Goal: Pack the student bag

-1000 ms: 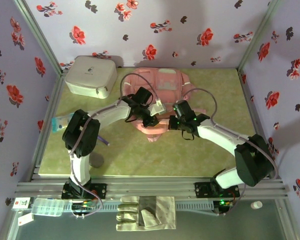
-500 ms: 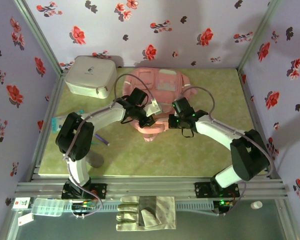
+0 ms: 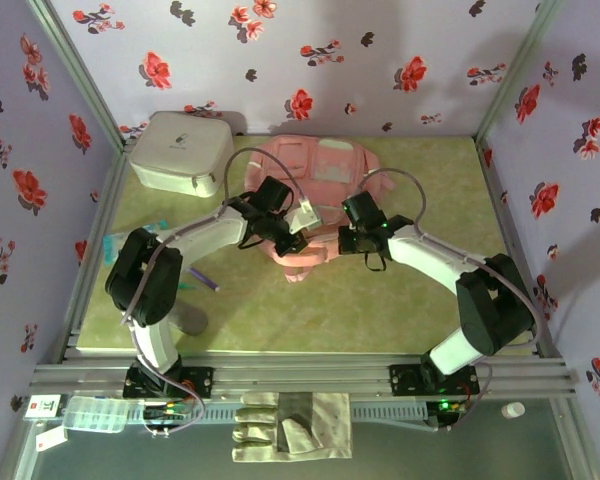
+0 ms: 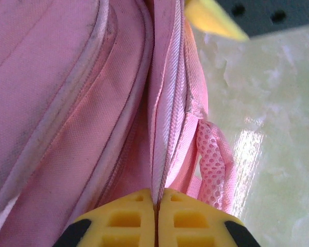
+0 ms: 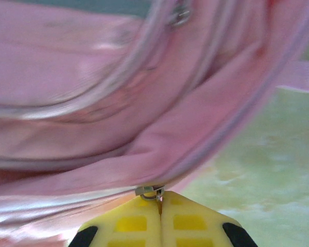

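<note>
The student bag lies in the upper centre of the top view, a large soft pink fabric backpack, pale front pockets facing up, its near end bunched and narrowed. The left wrist view shows pink panels with piped seams, a ribbed edge running up the frame's middle, and a pink mesh strap at lower right. A small metal zip pull sits bottom centre in the blurred right wrist view.

A large soft pink fabric backpack lies ahead of both jaws, seam pinched in the left gripper, zip pull in the right gripper; white-grey rounded zip case well to their left.
</note>
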You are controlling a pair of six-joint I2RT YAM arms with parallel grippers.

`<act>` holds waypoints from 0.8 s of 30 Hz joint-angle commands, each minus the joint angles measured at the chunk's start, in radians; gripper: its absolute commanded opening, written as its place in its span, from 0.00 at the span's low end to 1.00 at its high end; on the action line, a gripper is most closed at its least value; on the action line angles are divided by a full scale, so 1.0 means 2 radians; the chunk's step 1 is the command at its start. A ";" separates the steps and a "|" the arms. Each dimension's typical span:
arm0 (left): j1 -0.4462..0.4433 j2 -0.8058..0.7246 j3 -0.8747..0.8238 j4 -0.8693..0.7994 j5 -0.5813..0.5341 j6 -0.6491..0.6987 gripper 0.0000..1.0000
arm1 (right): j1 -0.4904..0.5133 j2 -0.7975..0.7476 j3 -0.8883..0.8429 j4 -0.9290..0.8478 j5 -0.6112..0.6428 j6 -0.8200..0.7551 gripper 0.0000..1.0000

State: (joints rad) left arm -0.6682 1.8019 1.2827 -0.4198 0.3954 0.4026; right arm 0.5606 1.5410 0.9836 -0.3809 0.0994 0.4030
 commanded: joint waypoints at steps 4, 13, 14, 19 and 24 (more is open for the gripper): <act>0.009 -0.053 -0.026 -0.058 -0.016 0.011 0.03 | -0.026 -0.013 0.015 -0.042 0.113 0.011 0.04; 0.013 -0.086 -0.047 -0.059 -0.008 0.001 0.16 | -0.032 -0.001 0.031 0.006 0.013 -0.033 0.01; 0.013 -0.085 -0.045 -0.052 0.001 -0.006 0.25 | -0.032 -0.006 0.025 0.021 -0.020 -0.040 0.00; 0.008 -0.062 -0.029 -0.004 0.048 -0.058 0.48 | -0.031 -0.026 -0.004 0.079 -0.125 -0.039 0.00; -0.011 -0.015 0.008 0.019 0.056 -0.094 0.50 | -0.031 -0.035 -0.023 0.100 -0.147 -0.024 0.00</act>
State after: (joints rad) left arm -0.6682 1.7184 1.2457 -0.4271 0.4618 0.2848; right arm 0.4961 1.5101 0.9520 -0.2741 -0.1024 0.3481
